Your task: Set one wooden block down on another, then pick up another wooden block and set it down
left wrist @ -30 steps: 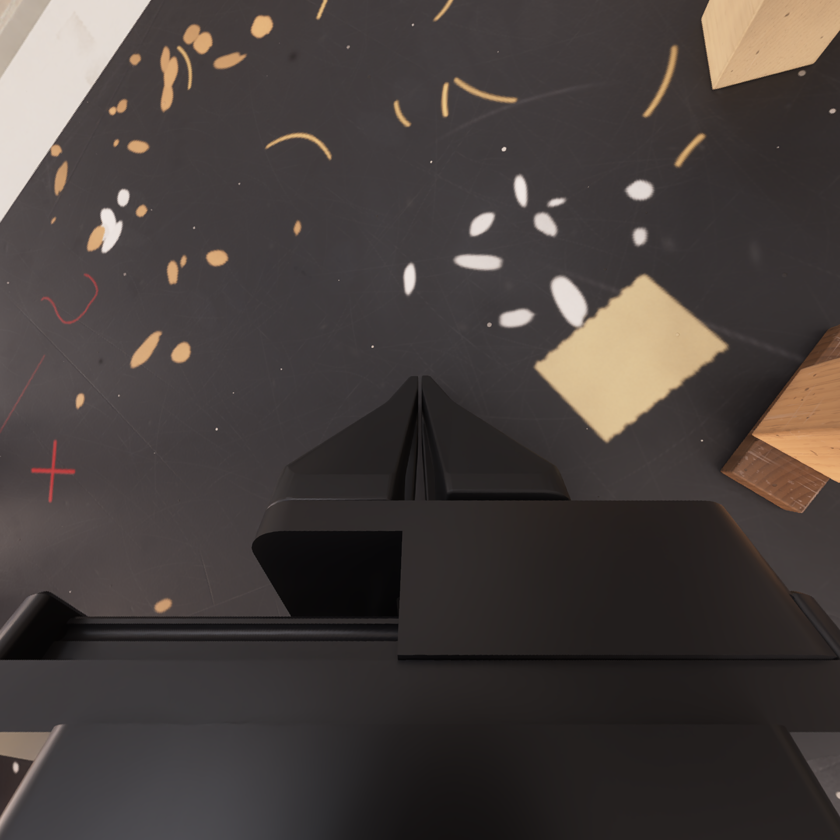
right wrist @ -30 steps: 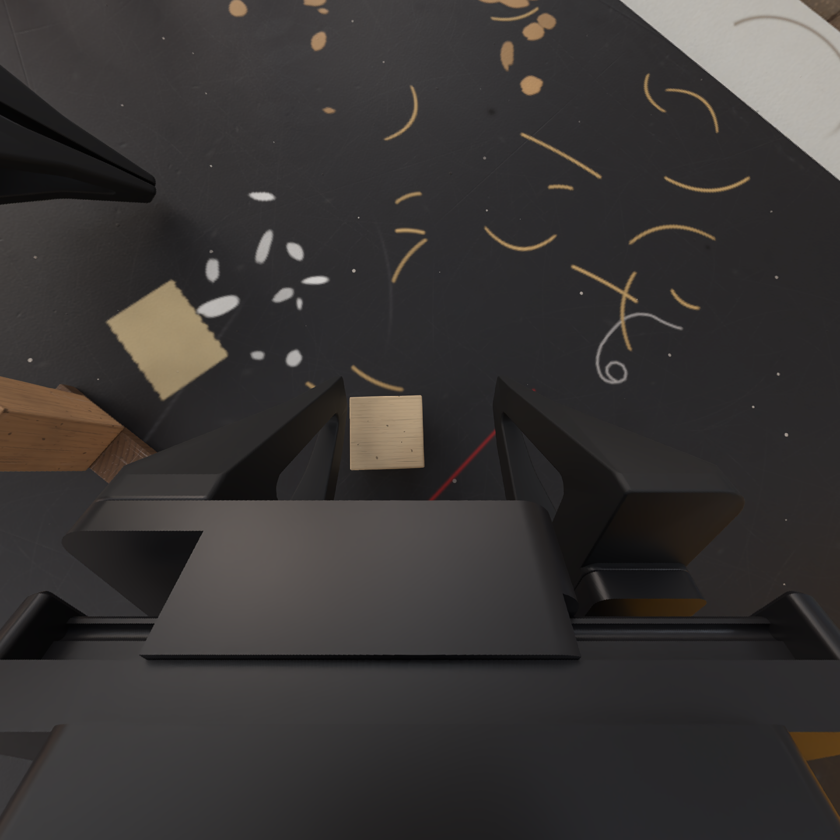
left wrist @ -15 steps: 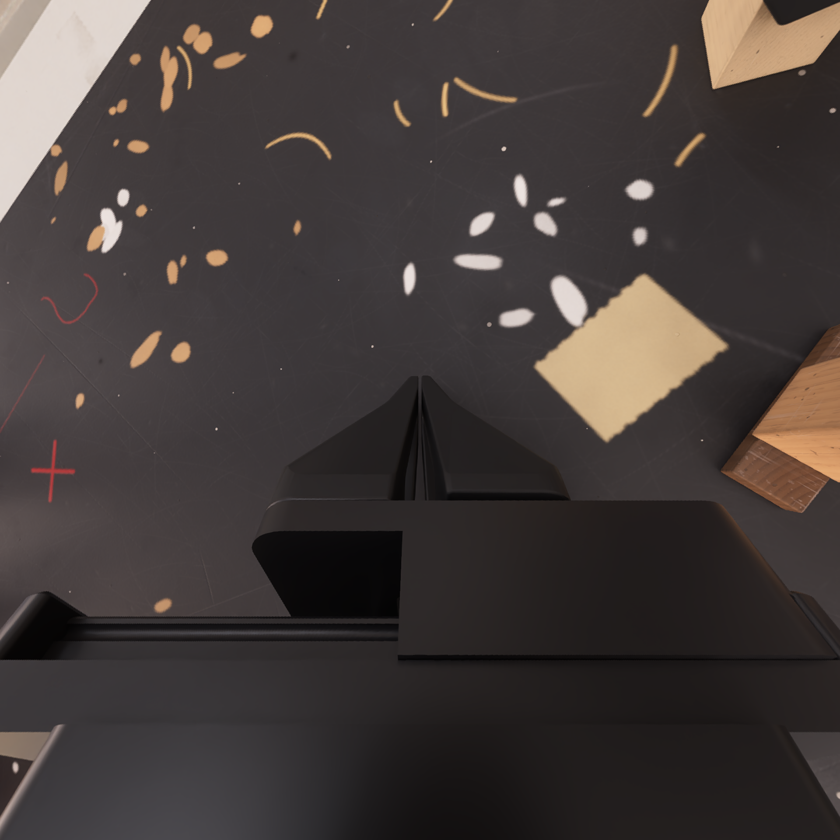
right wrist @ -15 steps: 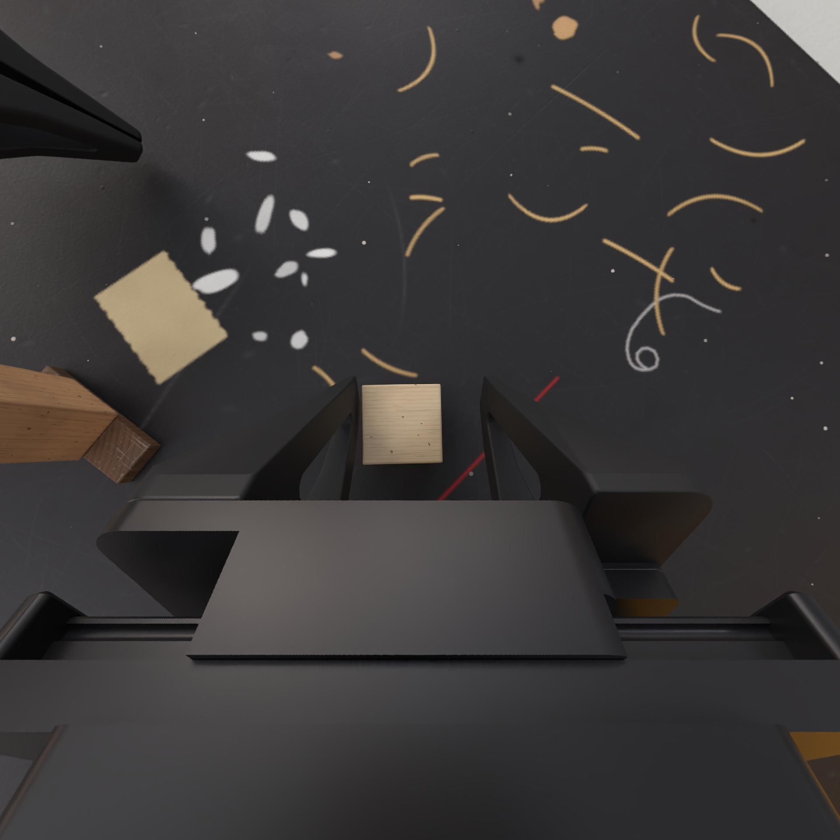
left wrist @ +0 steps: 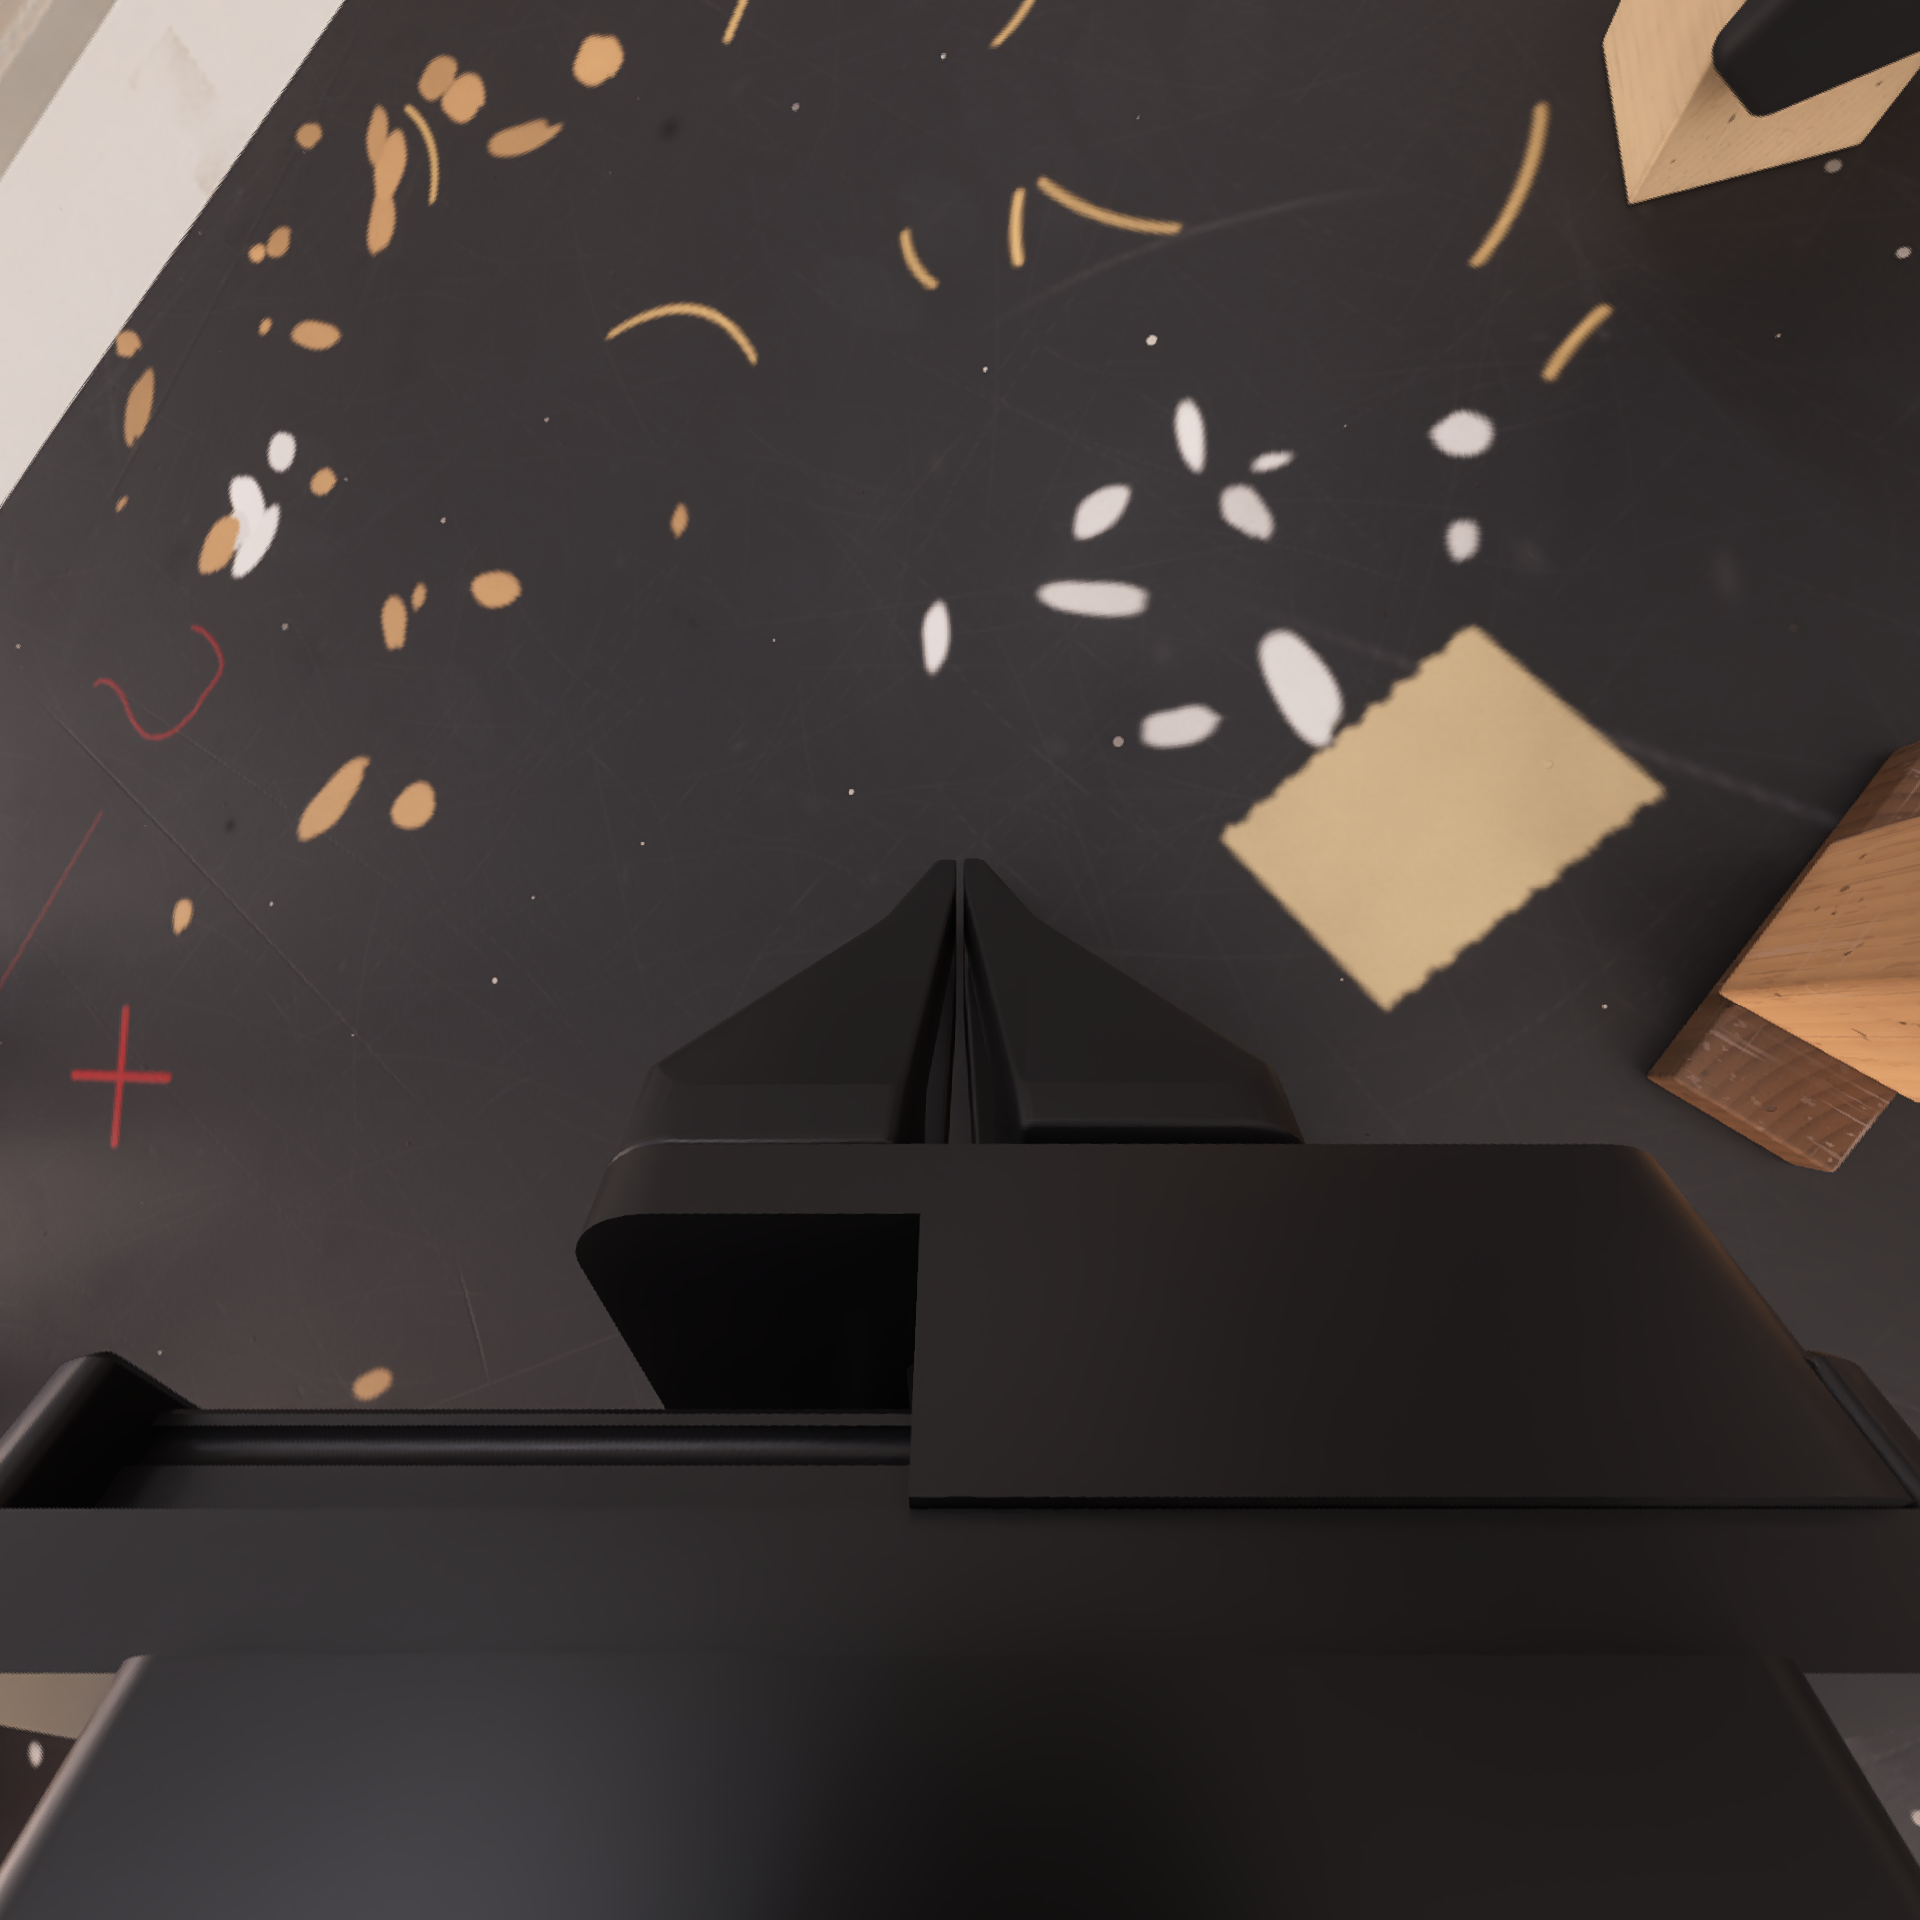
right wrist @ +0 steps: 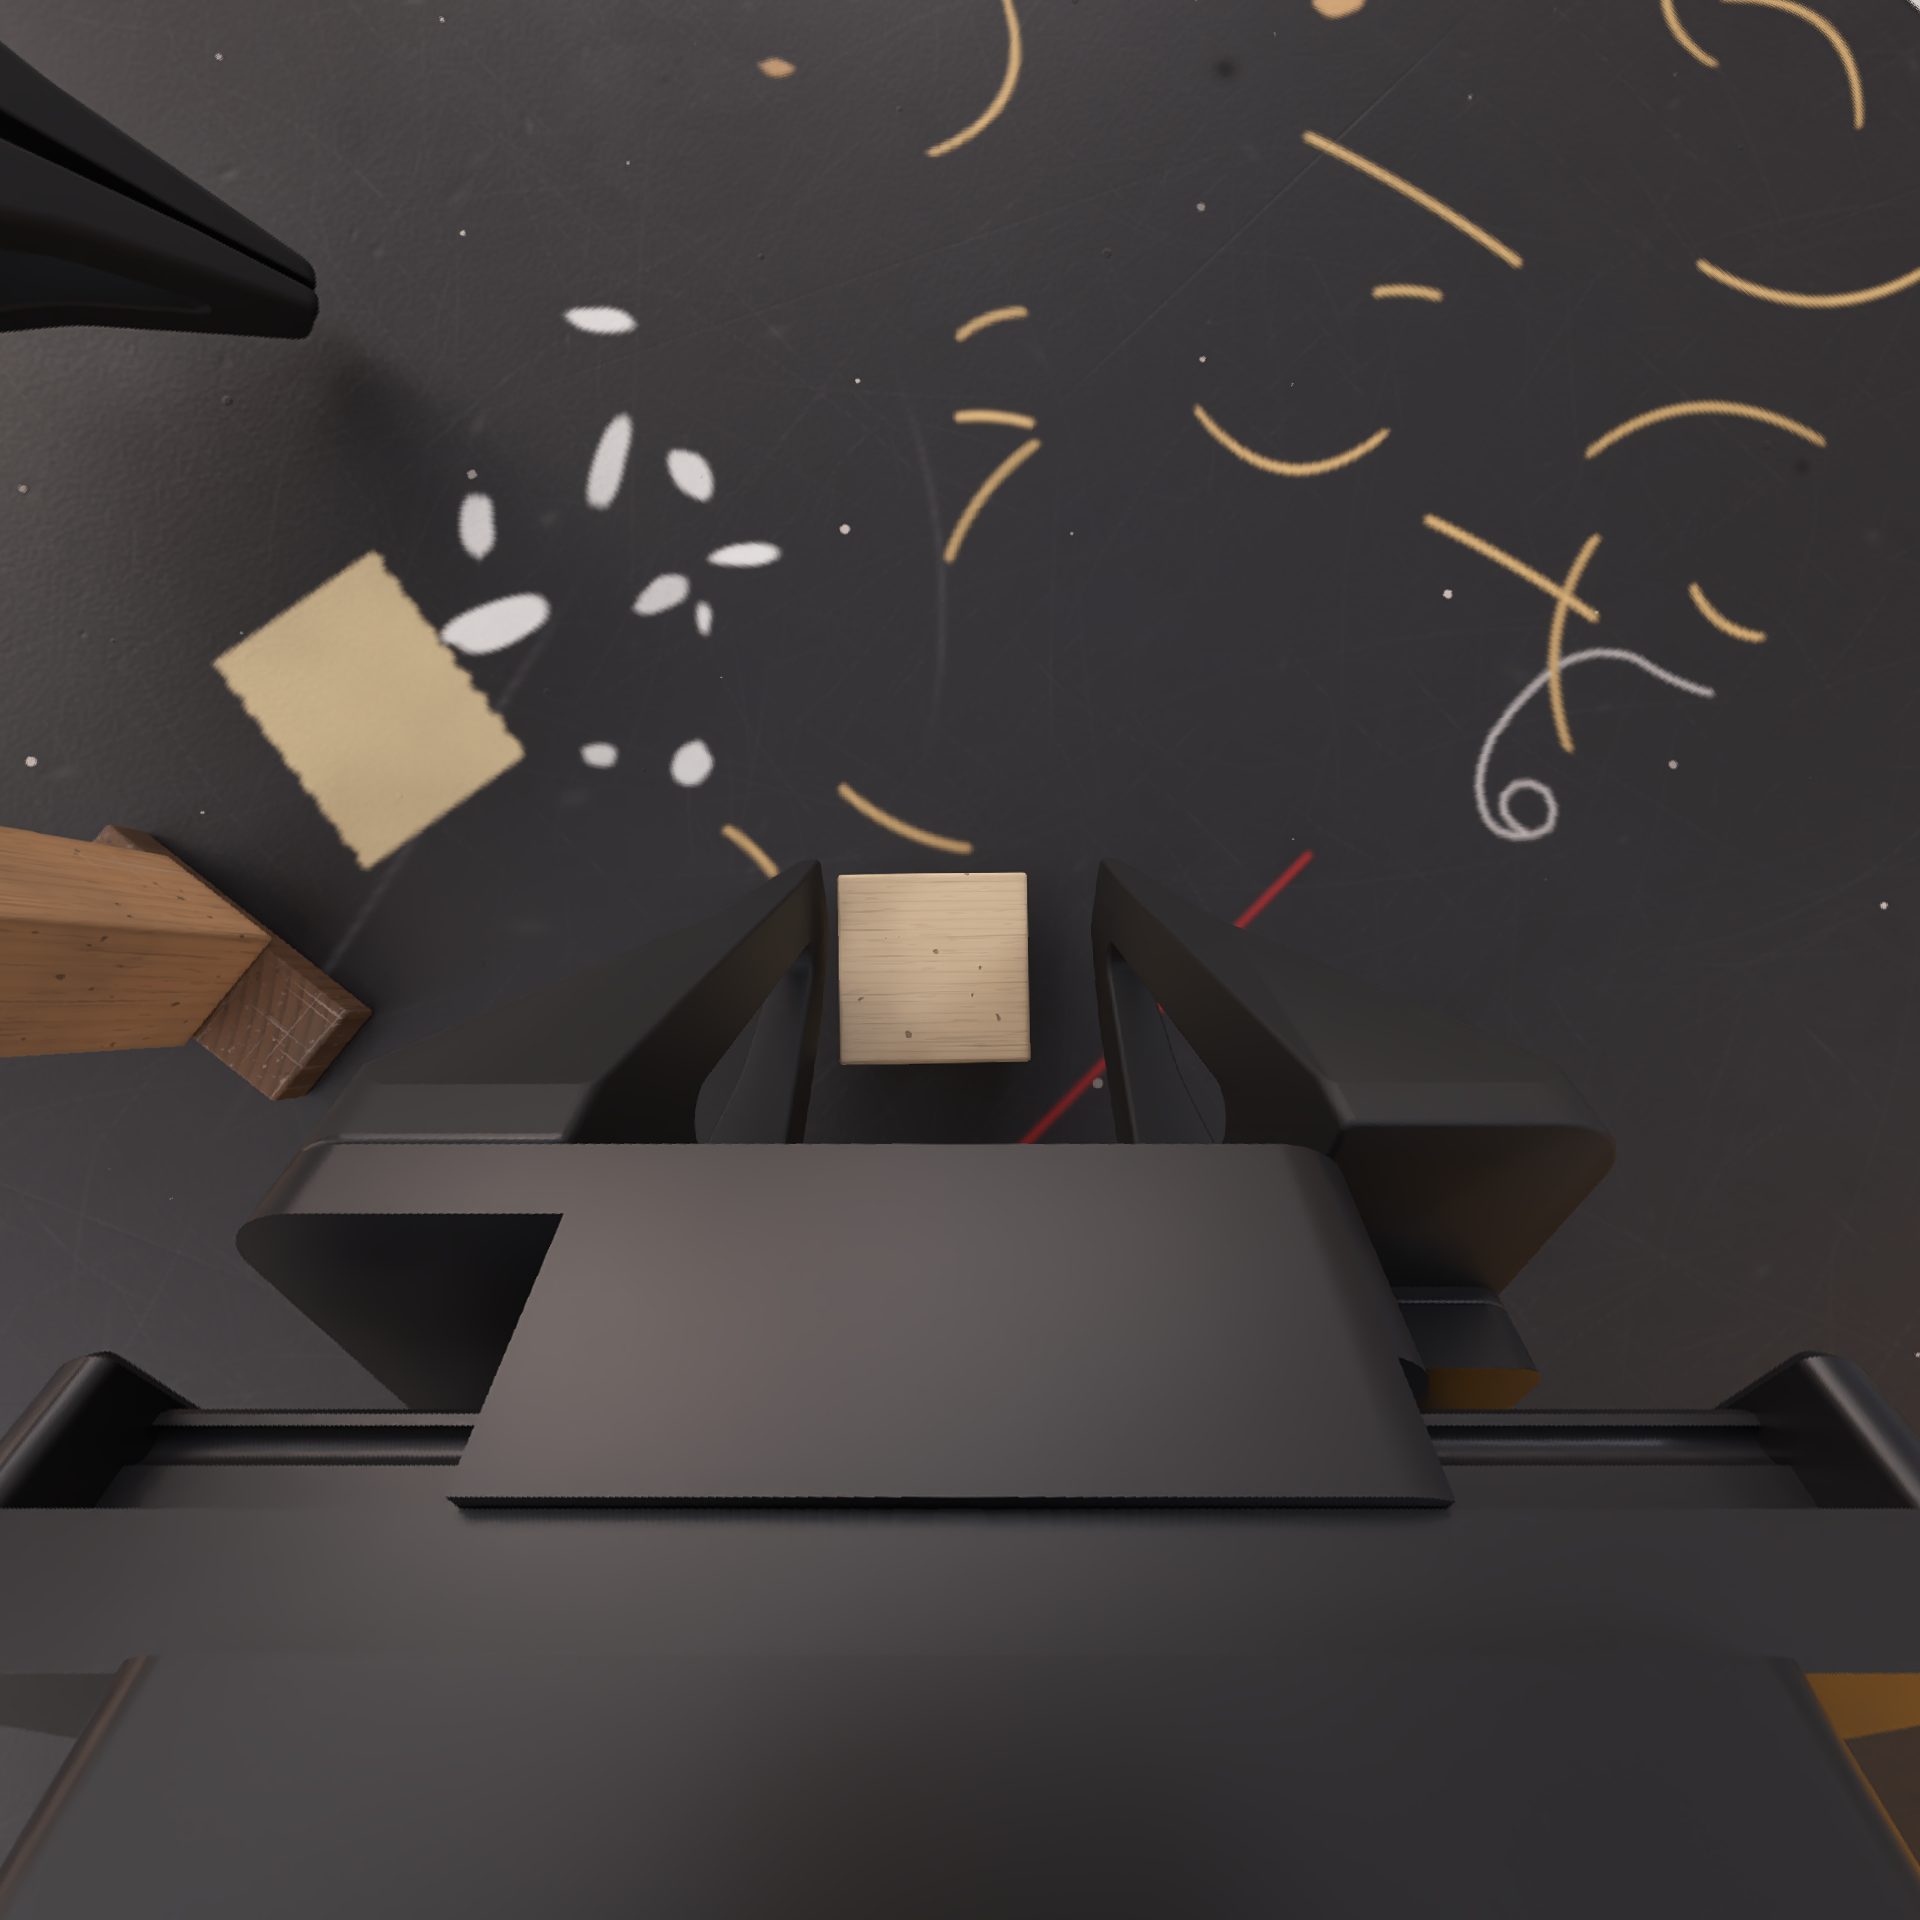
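Note:
In the right wrist view, a pale wooden block point(right wrist: 932, 966) stands on the dark table between the fingers of my right gripper point(right wrist: 956, 879). That gripper is open, with a small gap on each side of the block. A light wooden block point(right wrist: 104, 956) rests on a dark brown block point(right wrist: 281, 1029) at the left. In the left wrist view, my left gripper point(left wrist: 958, 868) is shut and empty above bare table. The stacked pair, the light block point(left wrist: 1849, 935) on the brown block point(left wrist: 1766, 1091), lies at the right edge. The pale block point(left wrist: 1683, 125) sits top right.
A flat tan patch with wavy edges point(left wrist: 1444, 810) point(right wrist: 364, 707) lies on the dark table point(left wrist: 727, 727) between the left gripper's fingers and the stack. The table's pale edge point(left wrist: 104, 156) runs along the top left. The shut left gripper point(right wrist: 156, 239) hangs at the top left of the right wrist view.
My right gripper has come down around the pale block and its fingers have narrowed toward it; one finger now shows at the block in the left wrist view. The left gripper has not moved.

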Available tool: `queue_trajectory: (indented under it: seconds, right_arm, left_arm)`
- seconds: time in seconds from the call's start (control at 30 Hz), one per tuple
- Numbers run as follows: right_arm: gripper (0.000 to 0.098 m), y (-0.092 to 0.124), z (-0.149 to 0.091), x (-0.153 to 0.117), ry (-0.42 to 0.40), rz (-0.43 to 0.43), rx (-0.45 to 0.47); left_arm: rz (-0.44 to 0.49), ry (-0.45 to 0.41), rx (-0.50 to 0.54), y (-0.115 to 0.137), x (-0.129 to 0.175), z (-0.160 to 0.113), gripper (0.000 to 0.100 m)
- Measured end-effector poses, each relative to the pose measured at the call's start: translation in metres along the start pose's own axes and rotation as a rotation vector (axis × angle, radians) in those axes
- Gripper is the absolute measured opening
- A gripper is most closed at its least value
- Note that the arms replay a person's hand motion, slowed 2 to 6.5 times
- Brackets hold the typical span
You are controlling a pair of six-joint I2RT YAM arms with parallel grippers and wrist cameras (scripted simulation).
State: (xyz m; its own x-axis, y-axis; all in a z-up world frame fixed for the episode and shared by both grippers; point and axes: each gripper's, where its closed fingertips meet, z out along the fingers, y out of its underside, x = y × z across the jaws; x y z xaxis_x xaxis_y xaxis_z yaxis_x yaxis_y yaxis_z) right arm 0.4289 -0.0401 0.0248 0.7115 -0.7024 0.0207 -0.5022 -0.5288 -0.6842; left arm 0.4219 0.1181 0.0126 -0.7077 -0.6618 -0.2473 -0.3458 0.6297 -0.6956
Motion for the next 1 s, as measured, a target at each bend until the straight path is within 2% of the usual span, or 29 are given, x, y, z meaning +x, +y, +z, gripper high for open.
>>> queue_trajectory:
  seconds: [0.8,0.87,0.93,1.0]
  right_arm:
    - [0.0415,0.0032,0.0001,-0.0028,-0.018,0.006,-0.026]
    - [0.0375,0.0039,0.0002,-0.0035,-0.021,0.007,-0.030]
    - [0.0292,0.0044,0.0001,-0.0042,-0.025,0.008,-0.033]
    - [0.0286,0.0044,0.0000,-0.0045,-0.027,0.006,-0.034]
  left_arm:
    - [0.000,0.000,0.000,0.0000,0.0000,0.0000,0.001]
    - [0.000,0.000,0.000,0.0000,0.0000,0.0000,0.001]
    - [0.000,0.000,0.000,0.0000,0.0000,0.0000,0.001]
    - [0.000,0.000,0.000,0.0000,0.0000,0.0000,0.001]
